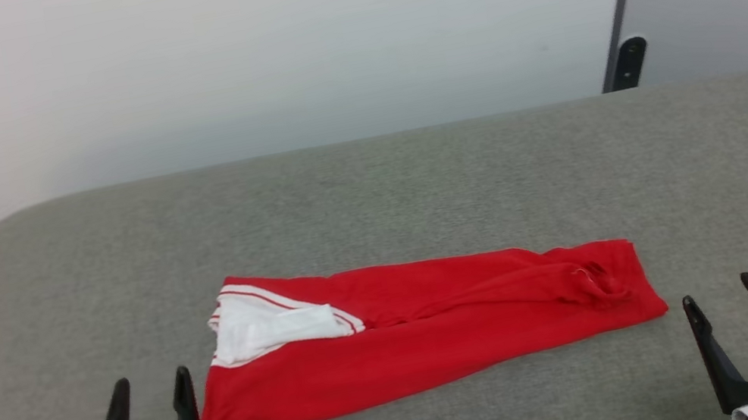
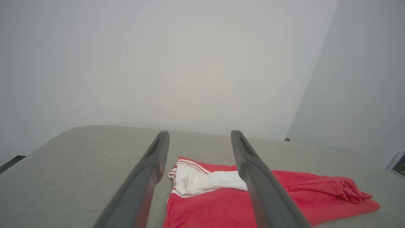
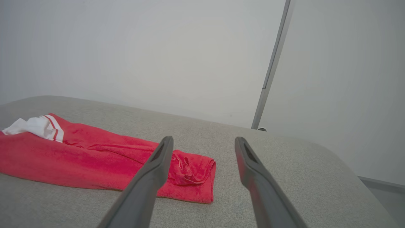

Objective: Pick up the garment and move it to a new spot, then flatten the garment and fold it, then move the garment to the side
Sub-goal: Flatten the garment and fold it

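The garment (image 1: pixel 426 328) is a red shirt lying folded into a long band across the middle of the grey padded table (image 1: pixel 371 195), with a white sleeve (image 1: pixel 264 329) showing at its left end. My left gripper (image 1: pixel 150 388) is open at the lower left, just beside the garment's left corner and holding nothing. At the lower right my right gripper (image 1: pixel 718 292) is open too, a little off the garment's right end. The left wrist view shows the garment (image 2: pixel 221 202) beyond the open left gripper (image 2: pixel 199 134). In the right wrist view the garment (image 3: pixel 79 158) lies left of the open right gripper (image 3: pixel 204 141).
A pale wall runs behind the table's far edge. A dark slanted post (image 1: pixel 622 4) with a black foot (image 1: pixel 629 63) stands at the back right. Bare grey table surface surrounds the garment on all sides.
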